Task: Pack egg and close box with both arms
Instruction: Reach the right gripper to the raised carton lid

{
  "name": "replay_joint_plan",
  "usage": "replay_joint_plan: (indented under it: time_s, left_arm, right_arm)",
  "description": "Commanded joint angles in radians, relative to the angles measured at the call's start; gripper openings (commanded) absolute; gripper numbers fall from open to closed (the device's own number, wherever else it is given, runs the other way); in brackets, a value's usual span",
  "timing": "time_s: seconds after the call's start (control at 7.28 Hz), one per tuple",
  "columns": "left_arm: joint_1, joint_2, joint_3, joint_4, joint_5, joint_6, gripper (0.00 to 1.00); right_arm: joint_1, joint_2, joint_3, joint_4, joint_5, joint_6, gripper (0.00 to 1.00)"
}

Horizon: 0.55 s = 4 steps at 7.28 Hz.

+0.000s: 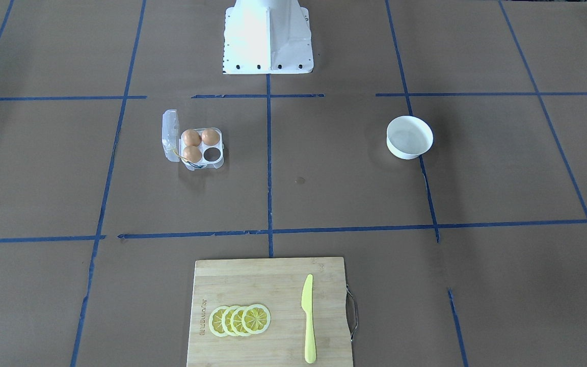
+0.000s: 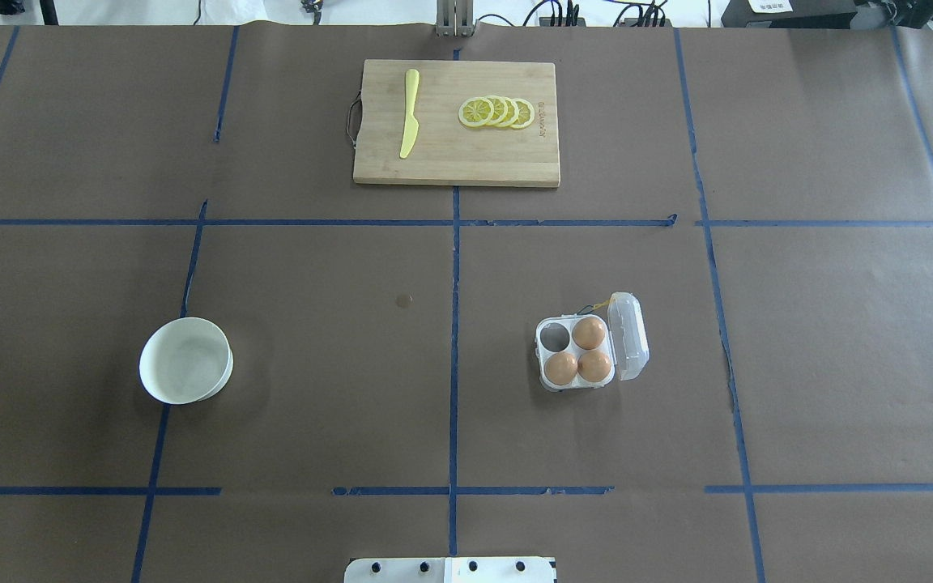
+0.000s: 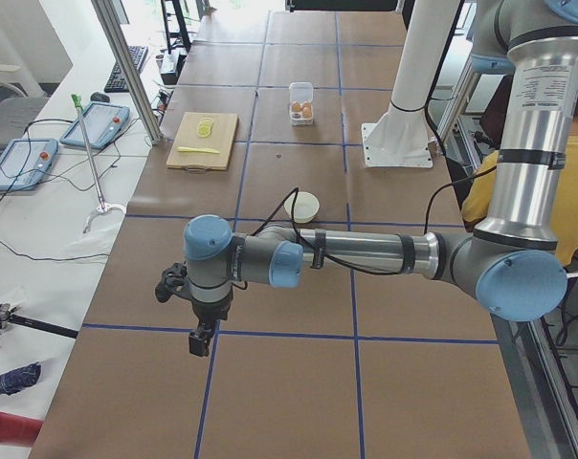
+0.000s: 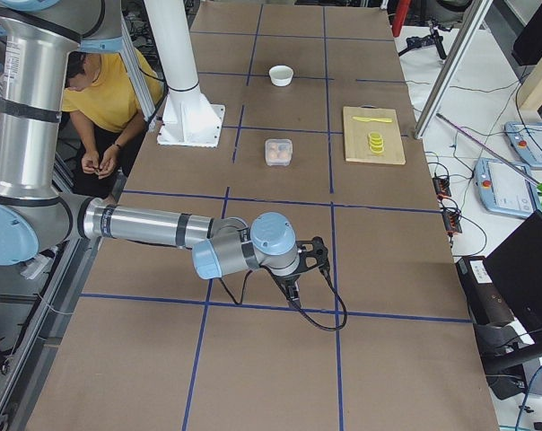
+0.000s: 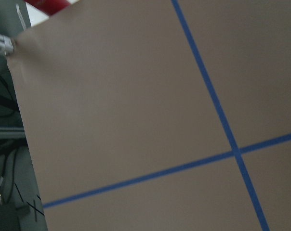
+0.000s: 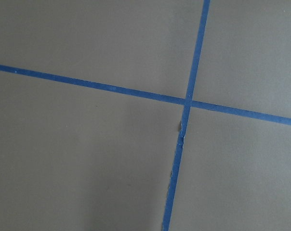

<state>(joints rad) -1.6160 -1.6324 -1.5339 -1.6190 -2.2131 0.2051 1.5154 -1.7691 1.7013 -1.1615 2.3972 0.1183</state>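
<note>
The clear box [image 1: 170,136] sits open on the table, its lid standing up on the hinge side. It also shows in the overhead view [image 2: 628,336]. Three brown eggs [image 2: 589,333] that look alike fill three cells; the fourth cell [image 2: 555,335] is empty. I cannot tell which egg is the task's own. My left gripper [image 3: 201,341] hangs over bare table far from the box, seen only in the exterior left view. My right gripper [image 4: 295,292] is likewise far off, seen only in the exterior right view. I cannot tell whether either is open or shut.
An empty white bowl [image 2: 185,360] stands on the robot's left side. A wooden cutting board [image 2: 450,154] with lemon slices [image 2: 497,112] and a yellow knife [image 2: 409,123] lies at the far edge. The white pedestal [image 1: 268,38] is at the robot's side. The right wrist view shows only brown paper and blue tape; the left also shows the table's edge and things beyond it.
</note>
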Motion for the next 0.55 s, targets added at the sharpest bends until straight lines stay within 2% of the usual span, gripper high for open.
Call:
replay_joint_plan:
  time_s: [0.0,0.14,0.41]
  left_arm:
    - [-0.024,0.068,-0.085,0.077,-0.122,-0.001,1.0]
    - [-0.022,0.069,-0.084,0.077,-0.122,-0.001,1.0]
    - [-0.021,0.068,-0.086,0.064,-0.125,0.003,1.0]
  right_arm:
    - [-0.094,0.003,0.07,0.0,-0.003,0.167,1.0]
    - [-0.171,0.002,0.128,0.0,-0.009,0.284,1.0]
    - [-0.339,0.003,0.223,0.003,-0.088,0.456,1.0]
